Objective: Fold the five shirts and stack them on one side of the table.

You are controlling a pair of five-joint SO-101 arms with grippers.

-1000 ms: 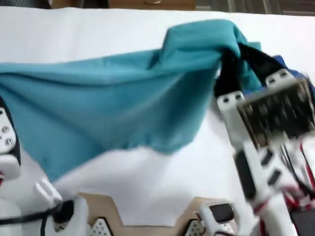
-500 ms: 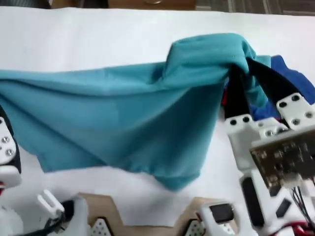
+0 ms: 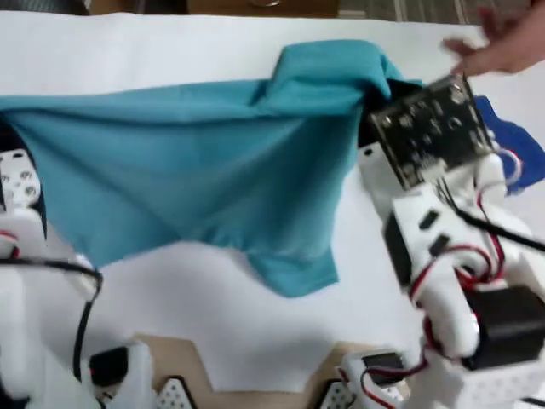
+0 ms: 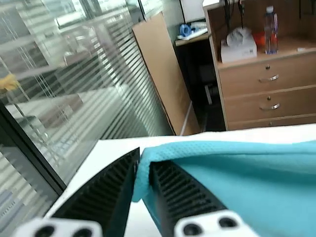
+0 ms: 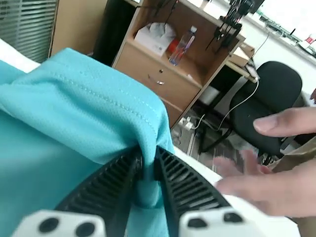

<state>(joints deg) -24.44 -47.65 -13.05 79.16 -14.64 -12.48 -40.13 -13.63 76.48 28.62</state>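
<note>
A teal shirt (image 3: pixel 196 162) hangs spread above the white table (image 3: pixel 153 47), held at both ends. In the left wrist view my left gripper (image 4: pixel 142 160) is shut on one edge of the teal shirt (image 4: pixel 237 168). In the right wrist view my right gripper (image 5: pixel 148 159) is shut on a bunched fold of the teal shirt (image 5: pixel 74 113). In the high view the right arm (image 3: pixel 426 128) stands at the shirt's right end and the left arm (image 3: pixel 17 192) at its left end. A blue shirt (image 3: pixel 515 149) lies behind the right arm.
A person's hand (image 3: pixel 502 43) hovers over the table's far right corner, close to the right arm, and also appears as a hand (image 5: pixel 276 163) beyond my right gripper. A wooden base plate (image 3: pixel 255 375) lines the front edge. Drawers and a chair stand behind the table.
The right arm has lifted and swung back with the shirt, and the lower hem now hangs nearer the middle. A hand has come in at the top right.
</note>
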